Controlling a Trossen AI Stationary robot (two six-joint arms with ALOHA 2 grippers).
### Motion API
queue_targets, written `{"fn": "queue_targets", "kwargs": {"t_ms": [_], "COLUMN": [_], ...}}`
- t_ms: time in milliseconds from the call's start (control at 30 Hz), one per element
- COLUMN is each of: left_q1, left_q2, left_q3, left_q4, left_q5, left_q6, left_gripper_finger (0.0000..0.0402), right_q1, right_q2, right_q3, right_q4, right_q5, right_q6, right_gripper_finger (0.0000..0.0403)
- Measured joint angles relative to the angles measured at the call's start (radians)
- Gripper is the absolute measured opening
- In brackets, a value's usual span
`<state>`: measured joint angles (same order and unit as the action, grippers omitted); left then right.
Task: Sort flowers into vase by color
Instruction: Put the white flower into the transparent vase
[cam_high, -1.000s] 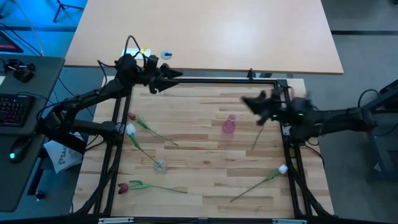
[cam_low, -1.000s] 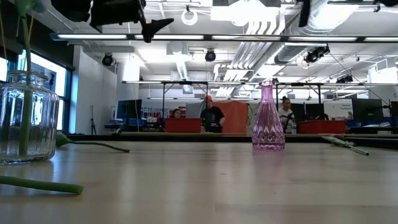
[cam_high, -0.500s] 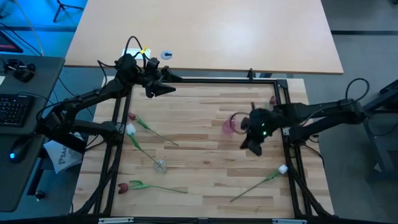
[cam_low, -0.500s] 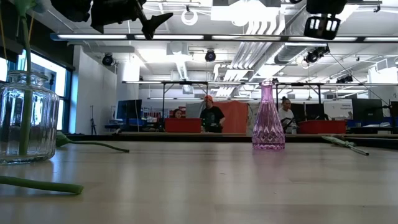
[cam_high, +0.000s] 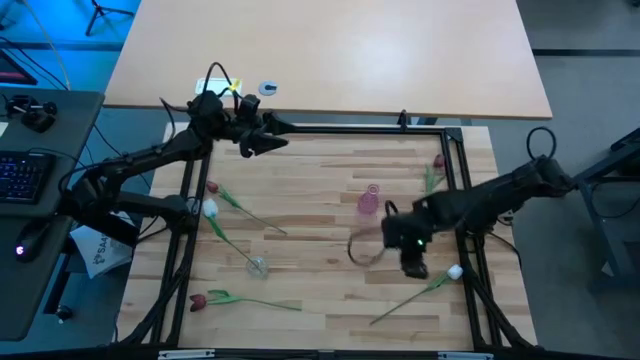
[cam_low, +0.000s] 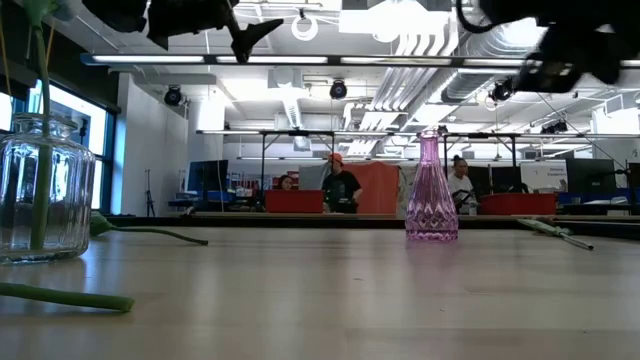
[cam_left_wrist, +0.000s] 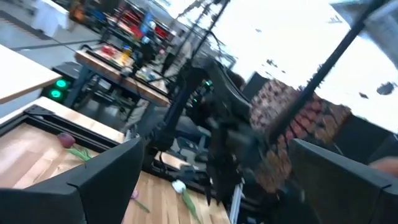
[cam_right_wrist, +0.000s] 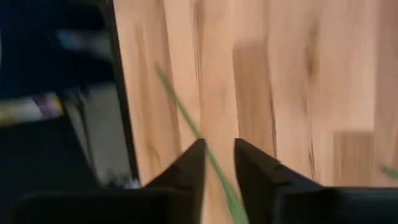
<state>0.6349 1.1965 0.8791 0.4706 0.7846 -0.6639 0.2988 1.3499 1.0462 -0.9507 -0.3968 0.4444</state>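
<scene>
Tulips lie flat on the wooden table. One white-headed tulip (cam_high: 455, 271) is near the right frame. A dark red one (cam_high: 438, 160) is at the far right. Two dark red ones (cam_high: 212, 187) (cam_high: 197, 300) are on the left. Another white tulip (cam_high: 210, 208) has its stem end in the clear glass vase (cam_high: 257, 266). The pink vase (cam_high: 368, 200) stands upright and holds nothing. My right gripper (cam_high: 410, 258) hovers over bare wood just left of the near white tulip, above a green stem (cam_right_wrist: 186, 118), with a narrow gap between its fingers. My left gripper (cam_high: 278, 138) waits, wide open, at the far-left corner.
A black metal frame (cam_high: 462, 215) borders the work area on all sides. The right arm's cable loops over the table (cam_high: 362, 250). Bare wood lies between the two vases. People stand far off in the room behind (cam_low: 340, 185).
My right gripper has swept quickly from the far right corner, past the pink vase, toward the near edge and the white tulip at near right. The flowers and both vases have stayed where they were.
</scene>
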Motion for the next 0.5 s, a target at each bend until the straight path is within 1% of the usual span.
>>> {"fn": "queue_targets", "kwargs": {"t_ms": [67, 133, 200, 267, 333, 400, 500], "left_q1": [-0.032, -0.066, -0.100, -0.133, -0.163, -0.187, -0.210], "left_q2": [0.000, 0.000, 0.000, 0.000, 0.000, 0.000, 0.000], "left_q3": [0.000, 0.000, 0.000, 0.000, 0.000, 0.000, 0.000], "left_q4": [0.000, 0.001, 0.002, 0.001, 0.001, 0.000, 0.001], "left_q5": [-0.058, -0.085, -0.117, -0.157, -0.208, -0.264, -0.312], "left_q6": [-0.006, 0.004, 0.022, 0.043, 0.064, 0.075, 0.082], "left_gripper_finger": [0.0386, 0.0386, 0.0386, 0.0386, 0.0386, 0.0386, 0.0386], "right_q1": [0.069, 0.148, 0.223, 0.292, 0.348, 0.397, 0.451], "right_q2": [0.021, 0.043, 0.059, 0.077, 0.094, 0.111, 0.142], "right_q3": [0.000, -0.007, -0.023, -0.041, -0.063, -0.089, -0.128], "right_q4": [-0.074, -0.122, -0.129, -0.110, -0.076, -0.026, 0.054], "right_q5": [0.044, 0.083, 0.099, 0.101, 0.105, 0.119, 0.193], "right_q6": [-0.055, -0.090, -0.111, -0.113, -0.098, -0.059, 0.003], "right_gripper_finger": [0.0142, 0.0182, 0.0215, 0.0240, 0.0253, 0.0257, 0.0259]}}
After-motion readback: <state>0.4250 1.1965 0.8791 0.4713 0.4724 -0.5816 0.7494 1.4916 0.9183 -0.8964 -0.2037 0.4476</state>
